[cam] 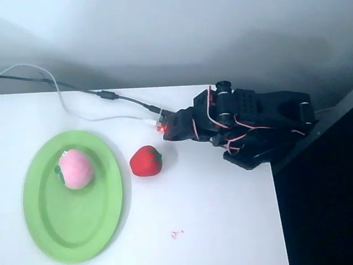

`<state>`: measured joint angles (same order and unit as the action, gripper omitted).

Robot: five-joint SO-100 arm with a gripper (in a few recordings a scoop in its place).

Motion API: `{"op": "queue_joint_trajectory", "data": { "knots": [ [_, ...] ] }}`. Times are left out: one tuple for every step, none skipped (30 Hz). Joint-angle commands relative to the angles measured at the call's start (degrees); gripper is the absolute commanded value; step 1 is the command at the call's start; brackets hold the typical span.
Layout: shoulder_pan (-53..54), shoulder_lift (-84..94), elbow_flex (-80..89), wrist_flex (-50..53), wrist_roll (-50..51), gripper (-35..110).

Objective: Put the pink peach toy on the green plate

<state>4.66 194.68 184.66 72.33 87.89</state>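
Observation:
The pink peach toy [75, 169] lies on the green plate [83, 232], in the plate's upper half, with its dark-green leaves pointing left. The plate rests on the left side of the white table. My black arm is folded up at the table's back right, well away from the plate. Its gripper [246, 157] is a dark shape near the table's right edge with nothing seen in it. The frame does not show how its jaws stand.
A red strawberry toy [146, 160] lies just right of the plate. Cables [83, 91] run along the back of the table to a small board with a red light [160, 128]. The table's right edge [278, 210] drops off into darkness.

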Motion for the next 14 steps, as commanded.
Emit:
{"op": "queue_joint_trajectory", "data": {
  "knots": [
    [0.4, 1.1, 3.2, 1.6, -0.6, 0],
    [0.4, 1.1, 3.2, 1.6, -0.6, 0],
    [0.4, 1.1, 3.2, 1.6, -0.5, 0],
    [0.4, 1.1, 3.2, 1.6, -0.5, 0],
    [0.4, 1.1, 3.2, 1.6, -0.6, 0],
    [0.4, 1.1, 3.2, 1.6, -0.6, 0],
    [0.4, 1.1, 3.2, 1.6, -0.7, 0],
    [0.4, 1.1, 3.2, 1.6, -0.7, 0],
    [0.4, 1.1, 3.2, 1.6, -0.6, 1],
    [0.4, 1.1, 3.2, 1.6, -0.6, 2],
    [0.4, 1.1, 3.2, 1.6, -0.6, 4],
    [0.4, 1.1, 3.2, 1.6, -0.6, 5],
    [0.3, 1.1, 3.2, 1.6, -0.6, 7],
    [-0.1, 1.1, 3.2, 1.6, -0.6, 9]
  ]
}}
